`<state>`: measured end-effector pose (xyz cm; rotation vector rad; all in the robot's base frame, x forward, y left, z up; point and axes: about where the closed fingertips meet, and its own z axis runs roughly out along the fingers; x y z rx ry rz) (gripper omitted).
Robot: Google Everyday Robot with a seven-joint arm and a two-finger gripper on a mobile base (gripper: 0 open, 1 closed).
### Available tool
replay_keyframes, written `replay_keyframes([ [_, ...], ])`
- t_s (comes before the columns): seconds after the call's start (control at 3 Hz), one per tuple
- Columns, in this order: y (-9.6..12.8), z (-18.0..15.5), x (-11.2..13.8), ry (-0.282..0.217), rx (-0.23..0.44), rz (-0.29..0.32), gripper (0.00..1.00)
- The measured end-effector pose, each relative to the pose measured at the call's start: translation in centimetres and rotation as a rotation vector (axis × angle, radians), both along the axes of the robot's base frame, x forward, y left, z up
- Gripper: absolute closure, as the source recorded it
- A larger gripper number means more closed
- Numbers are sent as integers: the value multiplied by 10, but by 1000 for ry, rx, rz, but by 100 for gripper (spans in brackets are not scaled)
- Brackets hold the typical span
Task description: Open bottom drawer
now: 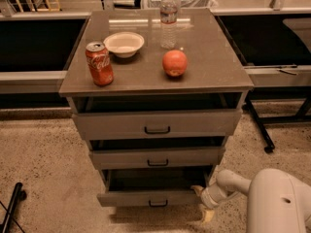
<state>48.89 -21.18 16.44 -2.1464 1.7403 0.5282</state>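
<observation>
The grey cabinet has three drawers, each pulled out a little. The bottom drawer is the lowest one, with a flat grey front and a small dark bar handle. It stands out from the cabinet, with a dark gap above its front. My gripper is low at the drawer's right end, next to the front's right edge. One pale finger lies by the drawer's corner and the other points down toward the floor. The gripper holds nothing that I can see.
On the cabinet top stand a red cola can, a white bowl, a water bottle and an orange-red fruit. My white arm fills the lower right. A dark stand leg is at right, a black object at lower left.
</observation>
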Motion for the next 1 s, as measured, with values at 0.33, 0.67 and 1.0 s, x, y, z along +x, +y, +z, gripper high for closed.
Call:
replay_keyframes([
  [0.33,-4,-3,-27,57,12,-6,42],
  [0.67,-4,0,-27,60,13,-6,45],
  [1.0,-14,42,-38,19,115,-40,39],
])
